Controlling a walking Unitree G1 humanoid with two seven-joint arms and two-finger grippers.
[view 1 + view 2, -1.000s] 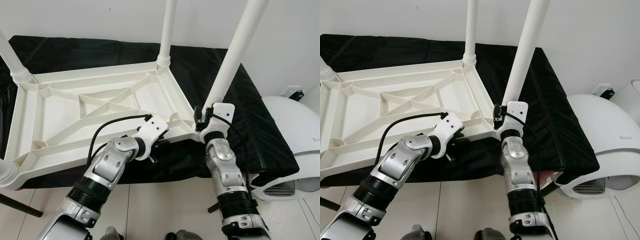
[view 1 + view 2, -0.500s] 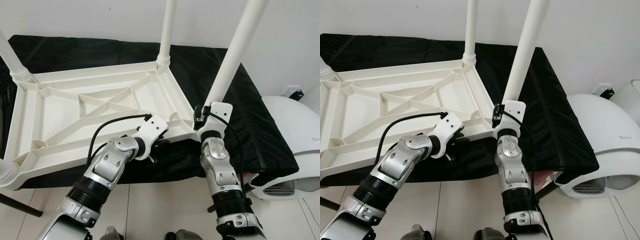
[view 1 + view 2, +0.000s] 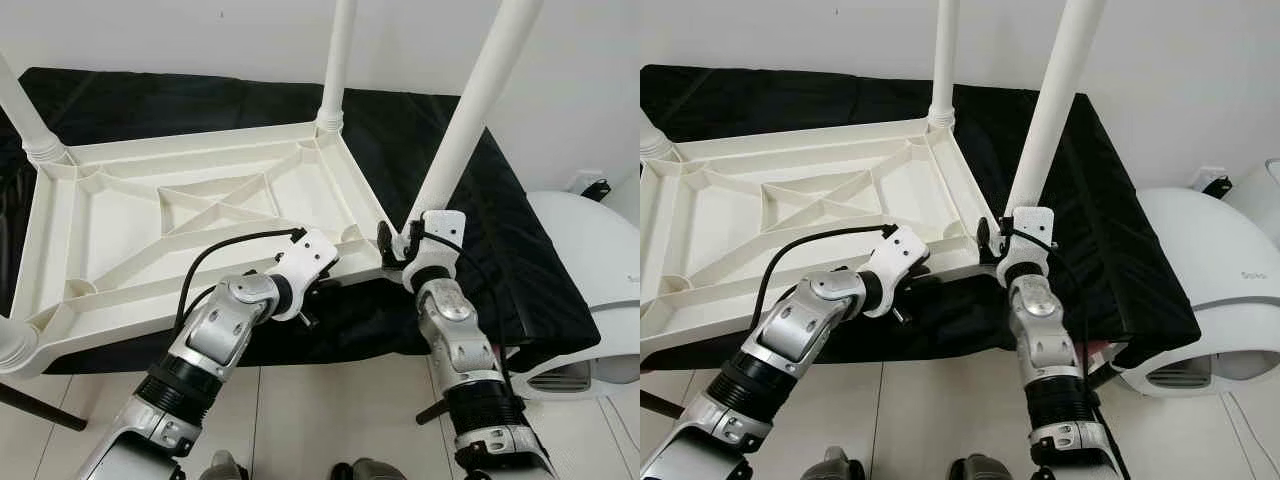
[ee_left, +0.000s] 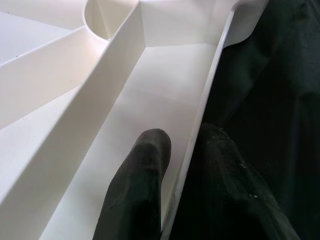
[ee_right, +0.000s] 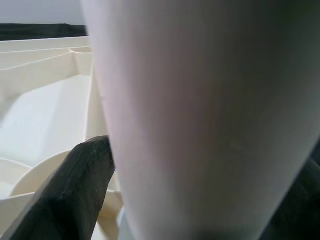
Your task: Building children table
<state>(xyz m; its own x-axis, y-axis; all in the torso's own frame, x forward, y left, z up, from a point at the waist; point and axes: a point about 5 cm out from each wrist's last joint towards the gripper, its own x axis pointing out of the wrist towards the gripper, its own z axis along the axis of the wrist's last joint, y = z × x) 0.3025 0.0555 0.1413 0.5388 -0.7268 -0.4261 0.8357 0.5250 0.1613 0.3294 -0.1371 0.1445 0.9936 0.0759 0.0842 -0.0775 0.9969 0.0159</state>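
Gripping: left pincer [image 4: 172, 195] is pressed onto the near rim of the tabletop [image 3: 200, 225], one finger [image 4: 137, 185] inside the rim channel and the other outside against the black cloth [image 3: 520, 260], with the thin wall between them.
Right pincer: right pincer [image 3: 400, 243] sits at the foot of the near right leg [image 3: 470, 110]; its fingers are set on either side of the leg, one dark finger [image 5: 65, 190] standing clear of the leg's side just above the corner socket, with a gap between.
Tabletop: white plastic, lying upside down on the black-draped worktop, ribs and diagonal braces facing up, black cloth showing in front of the near edge.
Legs: near right leg stands in its corner socket, leaning slightly away to the right; far right leg [image 3: 338, 60] stands upright in the far corner; far left leg [image 3: 22, 110] slants up from its corner; a white stub [image 3: 15, 345] shows at the near left corner.
Surroundings: a white rounded appliance [image 3: 590, 280] stands on the floor to the right of the worktop, a white wall behind.
Change: over the last second the right forearm has kept leaning left, and the wrist has turned about the leg so more of the black finger shows on the leg's left side; the left arm and tabletop are as before.
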